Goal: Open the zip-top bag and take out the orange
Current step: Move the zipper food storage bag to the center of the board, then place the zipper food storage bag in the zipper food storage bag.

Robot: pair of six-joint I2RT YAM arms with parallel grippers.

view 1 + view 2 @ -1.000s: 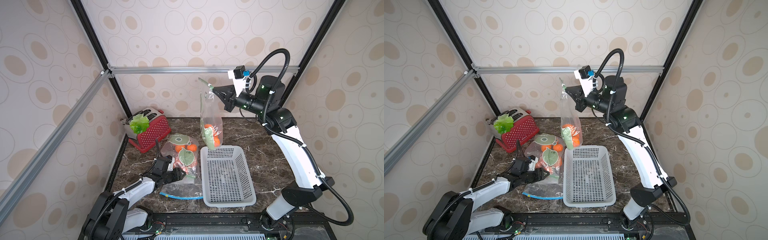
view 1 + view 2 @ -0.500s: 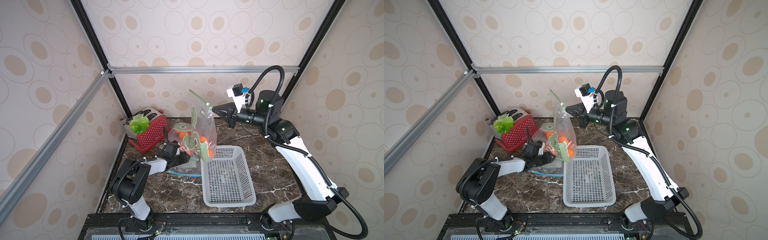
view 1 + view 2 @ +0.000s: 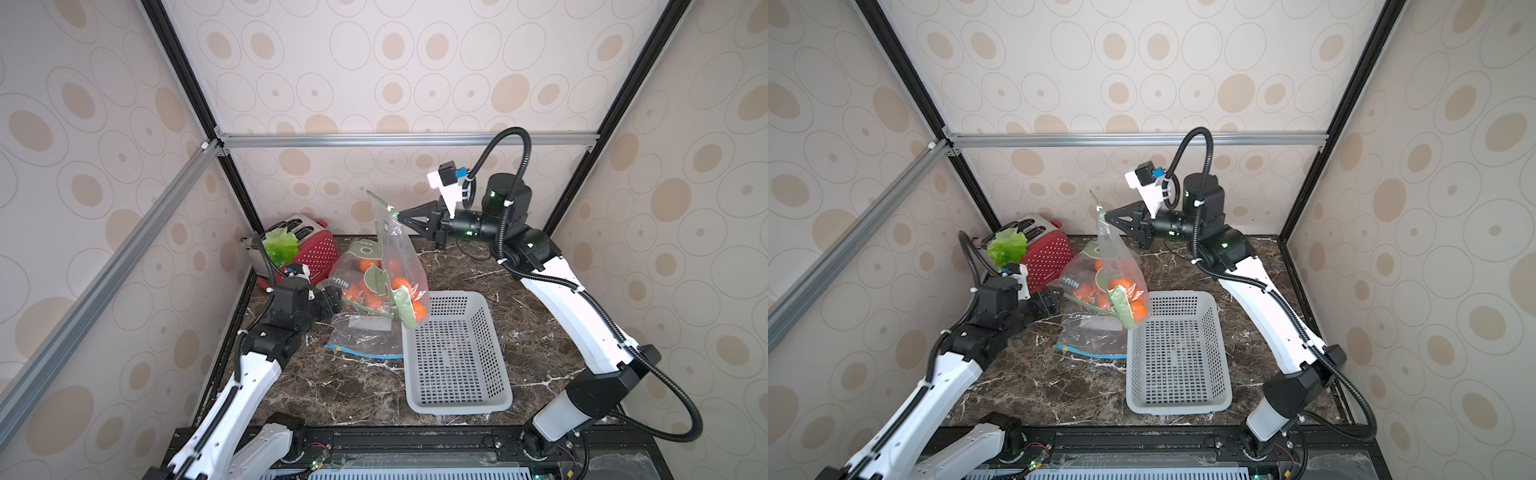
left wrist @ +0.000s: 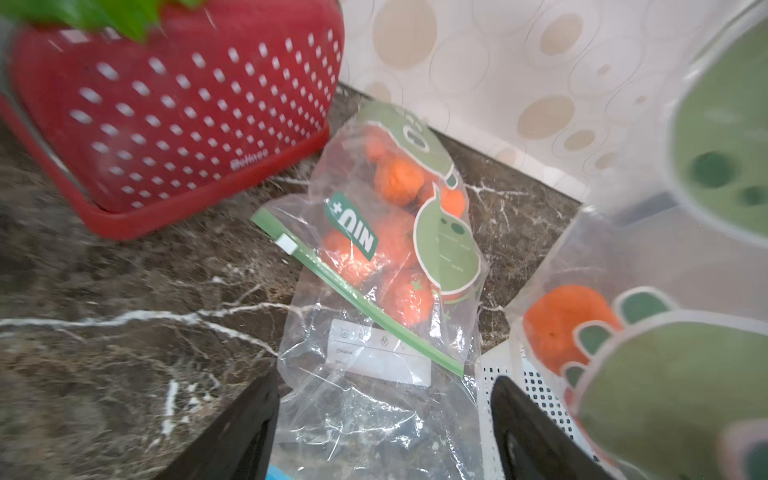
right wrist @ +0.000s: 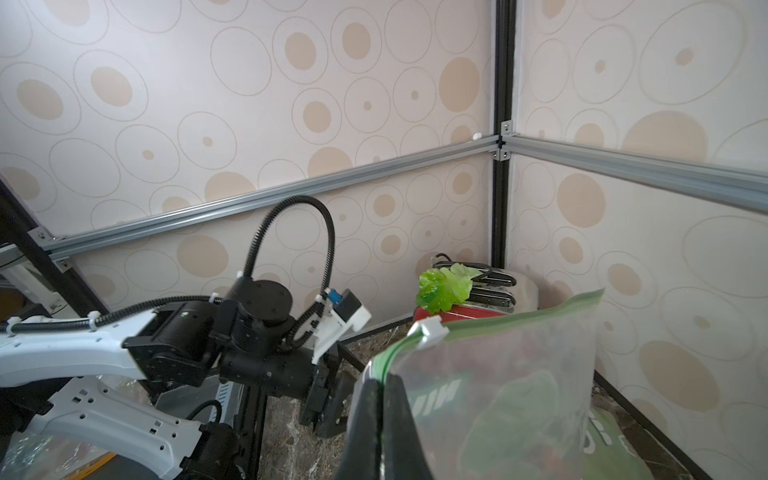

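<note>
A clear zip-top bag [image 3: 397, 266] hangs at the frame's centre. Its oranges [image 3: 419, 309] sag into the low corner, by the upper left rim of a grey mesh basket [image 3: 457, 406]. The right hand [image 3: 399, 216], pressed together on the green zip edge, holds it up from the upper right, probably so the weight keeps the seal taut. The left hand [image 3: 334, 298], spread and empty, sits centre left beside a second bag of oranges [image 3: 353, 291] on the marble surface [image 3: 332, 386], seemingly poised to pull the zip.

left wrist view: toaster [image 4: 174, 124] blurred and cut by the edge | hanging bag [image 4: 685, 270] blurred, cut off | fingers [image 4: 237, 436] of left gripper [image 4: 382, 390] only partly seen | label [image 4: 380, 359] on flat clear bag [image 4: 365, 415] not readable | right wrist view: hanging bag's contents obscured by cloudy plastic
</note>
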